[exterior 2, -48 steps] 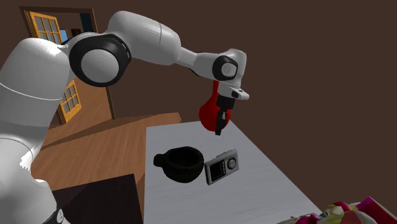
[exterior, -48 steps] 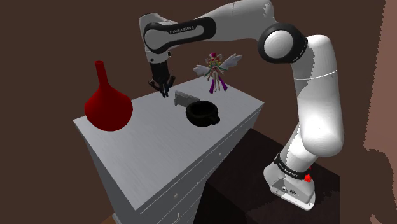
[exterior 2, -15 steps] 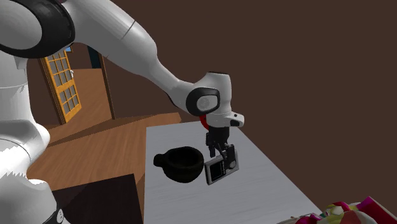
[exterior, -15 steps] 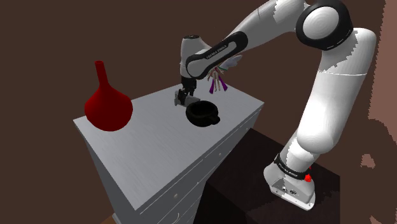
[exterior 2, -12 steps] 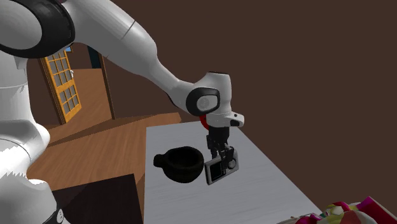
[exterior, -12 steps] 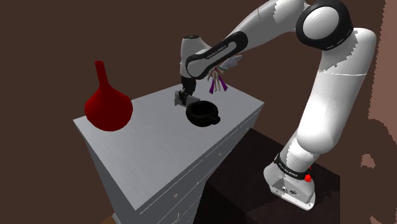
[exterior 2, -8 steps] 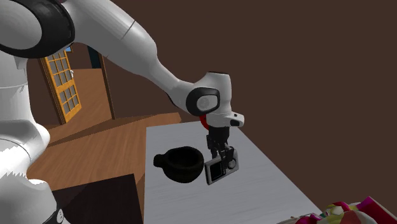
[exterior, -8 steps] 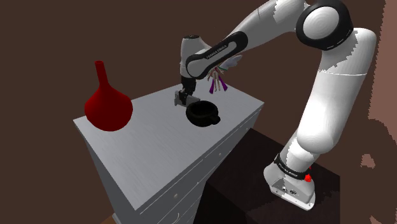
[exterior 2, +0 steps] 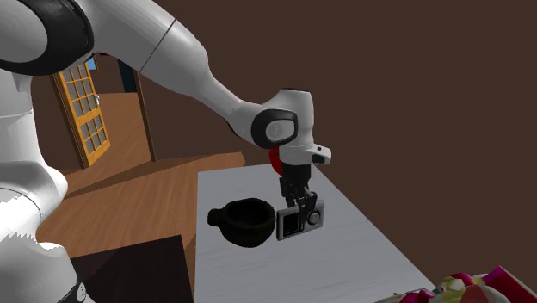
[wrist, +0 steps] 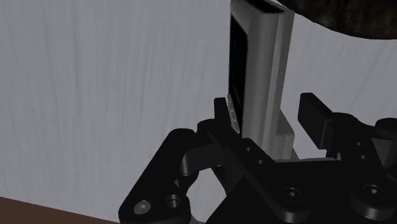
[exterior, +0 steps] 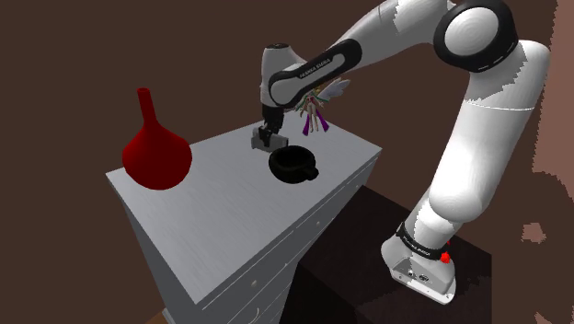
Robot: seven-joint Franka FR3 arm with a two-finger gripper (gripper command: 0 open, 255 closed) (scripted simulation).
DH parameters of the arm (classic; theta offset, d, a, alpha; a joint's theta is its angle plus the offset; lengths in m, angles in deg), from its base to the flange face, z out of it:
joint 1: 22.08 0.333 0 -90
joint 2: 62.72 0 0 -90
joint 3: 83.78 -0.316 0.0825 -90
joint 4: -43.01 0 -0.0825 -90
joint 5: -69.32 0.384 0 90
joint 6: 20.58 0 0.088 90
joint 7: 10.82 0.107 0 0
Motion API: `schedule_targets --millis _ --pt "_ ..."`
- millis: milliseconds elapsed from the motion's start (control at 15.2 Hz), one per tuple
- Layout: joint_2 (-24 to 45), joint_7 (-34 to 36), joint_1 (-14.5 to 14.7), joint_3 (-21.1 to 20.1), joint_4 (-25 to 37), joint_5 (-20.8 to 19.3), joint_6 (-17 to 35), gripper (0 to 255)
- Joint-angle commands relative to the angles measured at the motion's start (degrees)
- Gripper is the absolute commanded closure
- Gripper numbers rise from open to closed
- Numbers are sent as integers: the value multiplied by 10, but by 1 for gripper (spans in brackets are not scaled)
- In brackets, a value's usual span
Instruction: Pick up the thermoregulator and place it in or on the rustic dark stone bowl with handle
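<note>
Between the tool's clamped fingers, the thermoregulator now hangs just off the bench, lifted slightly since a moment ago; we judge the dark bowl beside the tool comes next.

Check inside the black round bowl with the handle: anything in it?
Nothing shows inside the black handled bowl; its hollow looks empty in the shoulder view, though its dark floor is hard to read. The flat grey thermoregulator is beside it, clasped in the gripper.
</note>
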Motion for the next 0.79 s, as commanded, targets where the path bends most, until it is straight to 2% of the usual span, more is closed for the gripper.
schedule_targets --millis 0,726 --pt "-10 -4 -1 -1 4 4 -14 255" --pt "-51 -20 -3 -4 42 21 -90 255"
